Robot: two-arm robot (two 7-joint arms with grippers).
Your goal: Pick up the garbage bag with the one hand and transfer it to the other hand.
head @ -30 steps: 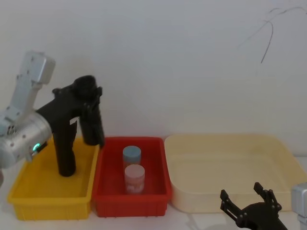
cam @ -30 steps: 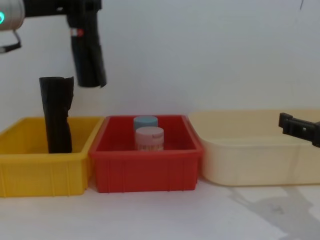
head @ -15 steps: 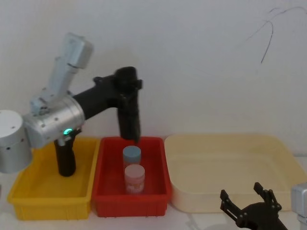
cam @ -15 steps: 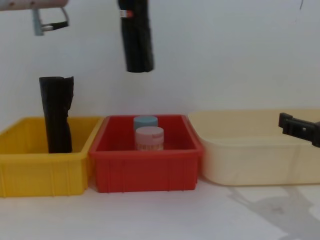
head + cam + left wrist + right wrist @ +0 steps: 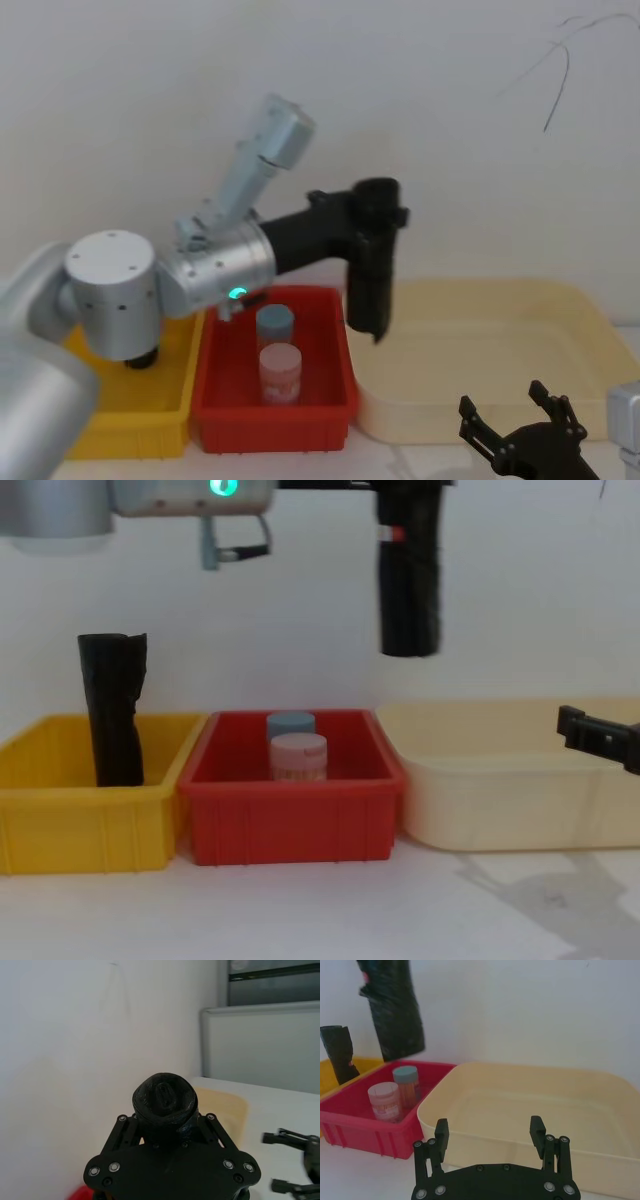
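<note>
Chest view: garbage bag (image 5: 408,590), top off-frame.

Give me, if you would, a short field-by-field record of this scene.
left gripper: shut on garbage bag, held upright in the air
bag position: above the border of red bin and cream bin
right gripper: open, low, in front of cream bin
red bin contents: two jars
yellow bin: second black roll, upright

light: bright, diffuse | shadows: soft grey patch on table (image 5: 300,920), right side
</note>
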